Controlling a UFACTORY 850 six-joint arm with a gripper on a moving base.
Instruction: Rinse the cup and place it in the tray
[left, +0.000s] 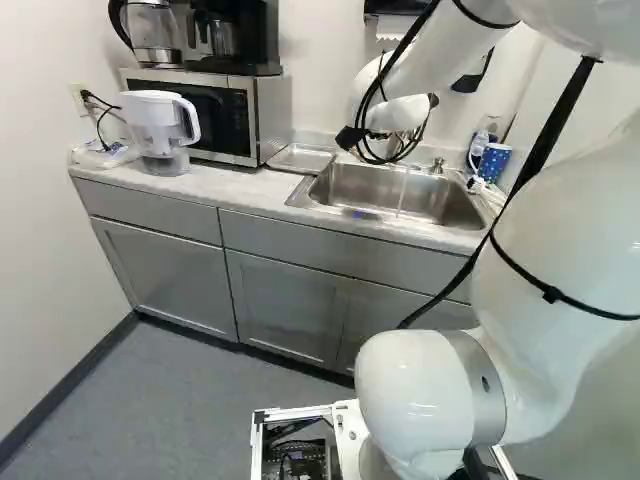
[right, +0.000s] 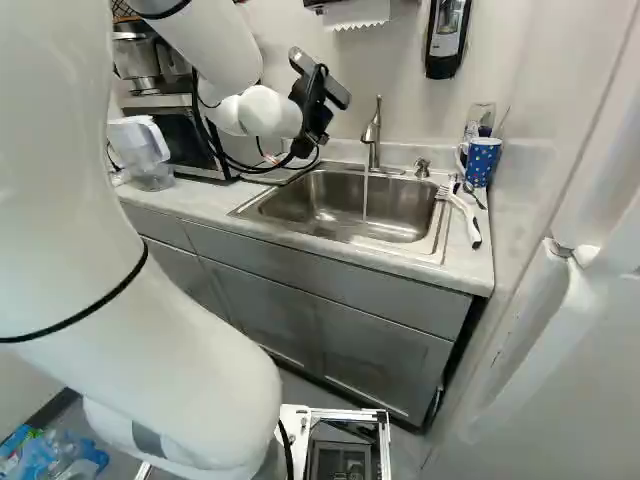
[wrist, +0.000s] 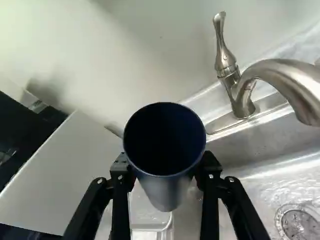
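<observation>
My gripper (right: 312, 122) is raised near the wall, left of the faucet in the right base view; its fingers are hidden there. The wrist view shows the gripper (wrist: 166, 169) shut on a dark blue cup (wrist: 164, 192), one finger on each side. The cup's open mouth faces the wrist camera. Neither base view clearly shows this cup. A shallow metal tray (left: 301, 158) lies on the counter beside the sink (right: 340, 232), next to the microwave. Water runs in a thin stream from the faucet (right: 372, 135) into the sink.
A dotted blue mug (right: 482, 162) and a white-handled brush (right: 464, 215) are on the counter at the sink's far side from the tray. A microwave (left: 248, 118) and a water pitcher (left: 160, 125) stand beyond the tray. A soap dispenser (right: 447, 38) hangs on the wall.
</observation>
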